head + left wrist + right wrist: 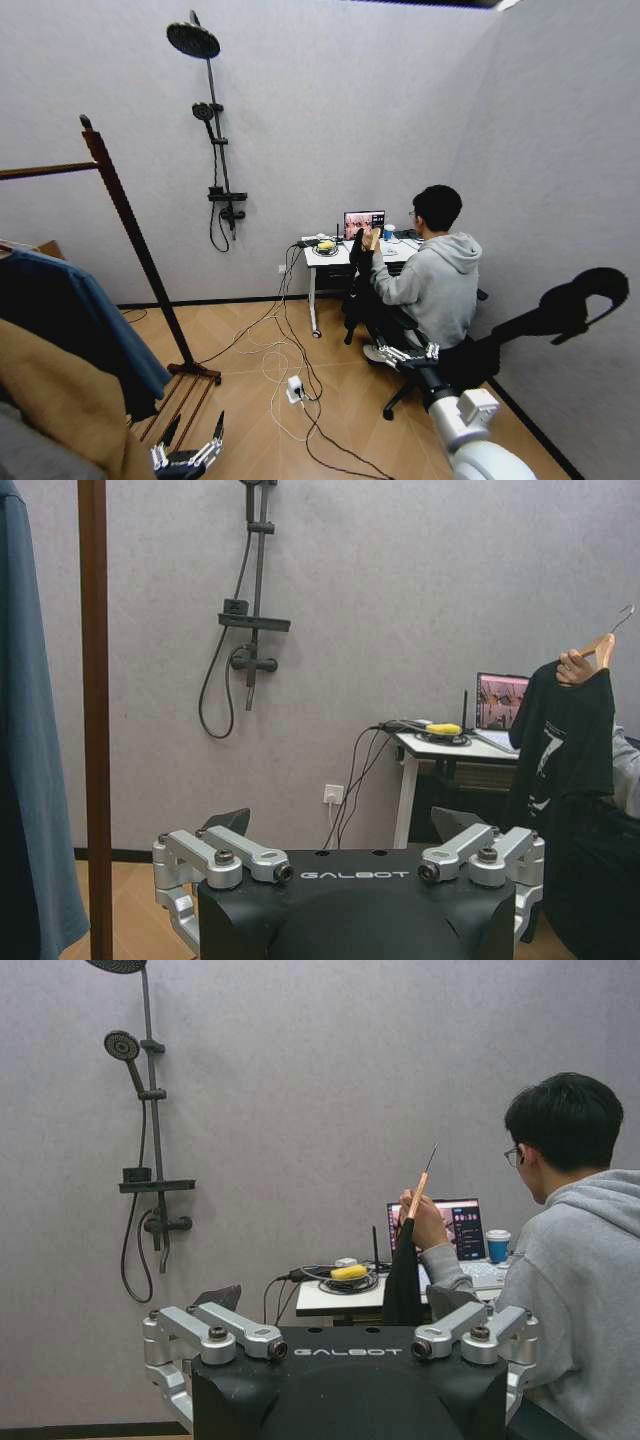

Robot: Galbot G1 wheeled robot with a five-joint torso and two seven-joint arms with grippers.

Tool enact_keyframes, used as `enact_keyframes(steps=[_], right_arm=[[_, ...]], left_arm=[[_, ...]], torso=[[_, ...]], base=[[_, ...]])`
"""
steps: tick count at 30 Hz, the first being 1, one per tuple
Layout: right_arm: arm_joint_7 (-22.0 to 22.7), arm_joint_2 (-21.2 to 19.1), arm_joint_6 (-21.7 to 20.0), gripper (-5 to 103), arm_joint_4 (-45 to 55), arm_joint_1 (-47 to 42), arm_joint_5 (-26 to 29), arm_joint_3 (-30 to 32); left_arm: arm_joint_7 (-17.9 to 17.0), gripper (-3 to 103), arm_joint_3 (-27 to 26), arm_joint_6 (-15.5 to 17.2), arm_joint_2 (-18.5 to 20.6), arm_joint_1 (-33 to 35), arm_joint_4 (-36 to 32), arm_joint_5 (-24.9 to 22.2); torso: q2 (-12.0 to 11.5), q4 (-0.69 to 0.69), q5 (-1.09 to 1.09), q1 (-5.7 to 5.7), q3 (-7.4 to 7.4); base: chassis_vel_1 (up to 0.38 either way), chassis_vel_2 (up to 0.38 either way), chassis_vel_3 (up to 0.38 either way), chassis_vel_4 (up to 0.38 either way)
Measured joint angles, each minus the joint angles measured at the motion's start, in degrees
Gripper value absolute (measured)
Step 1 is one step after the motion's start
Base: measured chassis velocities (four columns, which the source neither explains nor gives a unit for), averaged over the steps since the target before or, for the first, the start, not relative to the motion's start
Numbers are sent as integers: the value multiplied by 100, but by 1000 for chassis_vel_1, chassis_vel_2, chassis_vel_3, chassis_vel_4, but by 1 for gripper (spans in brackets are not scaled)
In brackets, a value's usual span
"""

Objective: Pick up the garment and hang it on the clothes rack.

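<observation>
Meanwhile, both claws (186, 432) (404, 352) open, the left low beside the clothes rack (130, 228), the right by the person's chair.

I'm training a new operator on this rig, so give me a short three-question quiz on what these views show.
1. True or false: the left gripper grips the blue garment.
2. What does the person at the desk hold up? A) a black shirt B) a towel C) a book
3. Fill in: the right gripper's jaws are ___.
Key: 1 false: it hangs empty near the rack's base. 2 A. 3 open.
</observation>
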Motion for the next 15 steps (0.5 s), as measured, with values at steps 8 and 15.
enact_keyframes(steps=[8,15], right_arm=[[15,41,-11,100,1,8,-102,-85],[17,83,0,100,-1,-15,-161,-106]], left_arm=[[0,100,0,0,0,0,0,0],[0,100,0,0,0,0,0,0]], torso=[[-1,1,0,2,1],[-1,2,0,1,1]], base=[[105,-107,-113,112],[219,-232,-224,230]])
